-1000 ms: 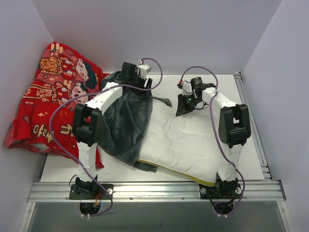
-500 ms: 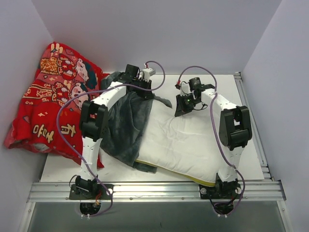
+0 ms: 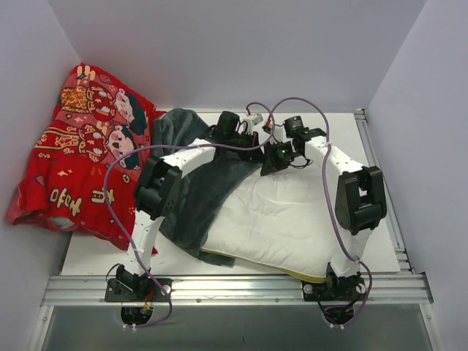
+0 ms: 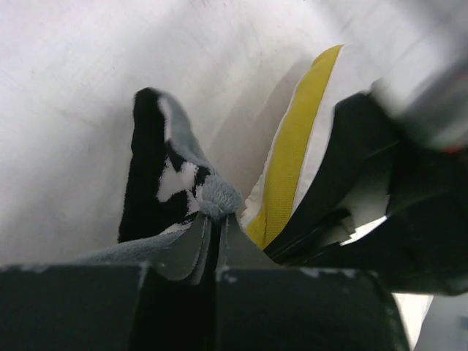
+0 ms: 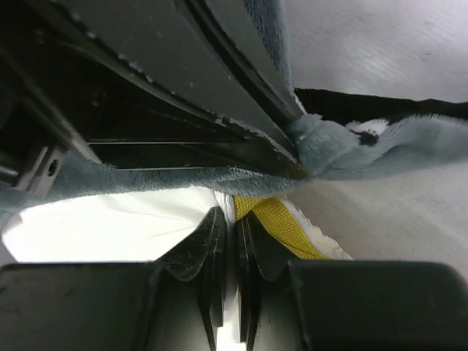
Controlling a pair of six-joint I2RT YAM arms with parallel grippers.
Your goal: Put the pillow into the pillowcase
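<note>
From above, the large soft white rectangular pillow (image 3: 292, 219) with its yellow edge band lies on the white table (image 3: 380, 241). Its left side is under the limp, plush grey-blue pillowcase (image 3: 208, 190). My 2 claws, the left claw (image 3: 241, 139) and the right claw (image 3: 272, 157), sit just beside each other at the pillow's far corner. A red printed cloth (image 3: 73, 161) lies far left.

At my left wrist, the left claw (image 4: 217, 219) is clamped tight on a fold of pillowcase (image 4: 172, 179), with the zebra face showing. The pillow (image 4: 292, 153) is just beside it.

At my right wrist, the right claw (image 5: 234, 219) is pinched closed on the pillow (image 5: 131, 223) corner. The pillowcase (image 5: 351, 139) is stretched just above it.
</note>
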